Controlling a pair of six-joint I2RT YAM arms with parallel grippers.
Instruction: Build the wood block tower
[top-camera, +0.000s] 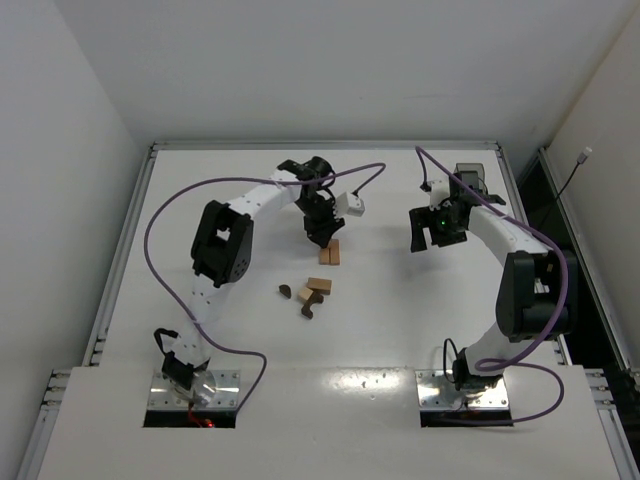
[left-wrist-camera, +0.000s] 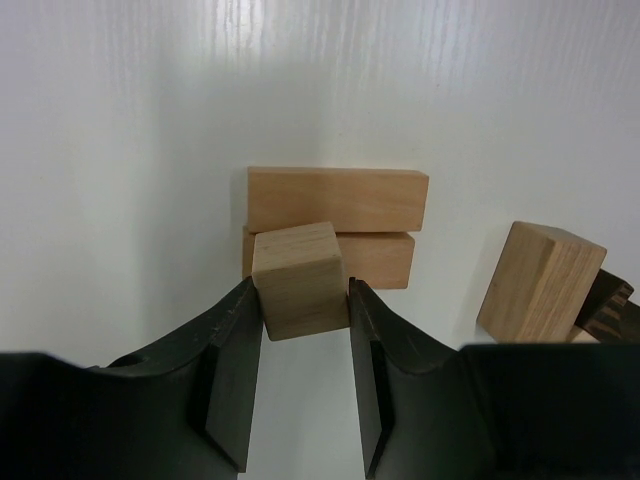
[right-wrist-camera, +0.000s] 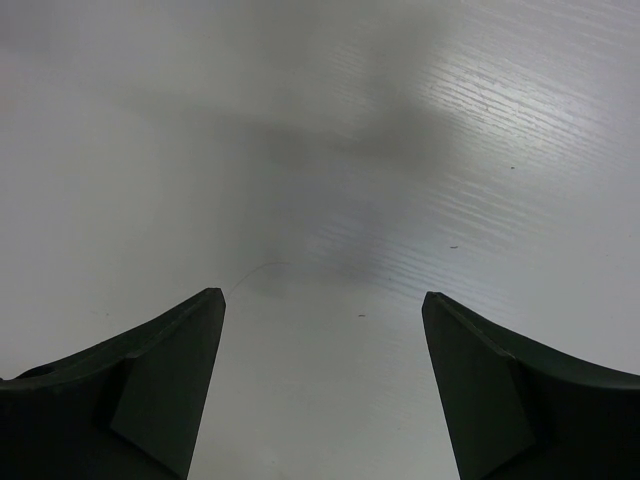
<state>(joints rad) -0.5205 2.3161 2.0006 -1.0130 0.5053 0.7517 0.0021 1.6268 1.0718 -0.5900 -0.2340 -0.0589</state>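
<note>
**A:** What does the left gripper have?

**B:** It is clenched on a small tan cube, with one finger flat on each side face.

**A:** And where is the cube going?

**B:** Just beyond it, two flat tan blocks lie side by side on the table, their long edges touching. I take that pair as the footing to build on. The cube sits in front of the nearer one, but I cannot tell whether it touches.

**A:** How should it be set down?

**B:** Centre it over the seam so it bears on both blocks, then lower it level. Let go only once it rests, and lift straight up so the fingers nudge nothing.

**A:** What is further right?

**B:** Another tan block, with a dark brown piece just beside it. From above, the spare wood blocks cluster near the pair, toward the arm bases.

**A:** And the right gripper?

**B:** It is released, jaws wide over bare table, well apart from the blocks.
</note>
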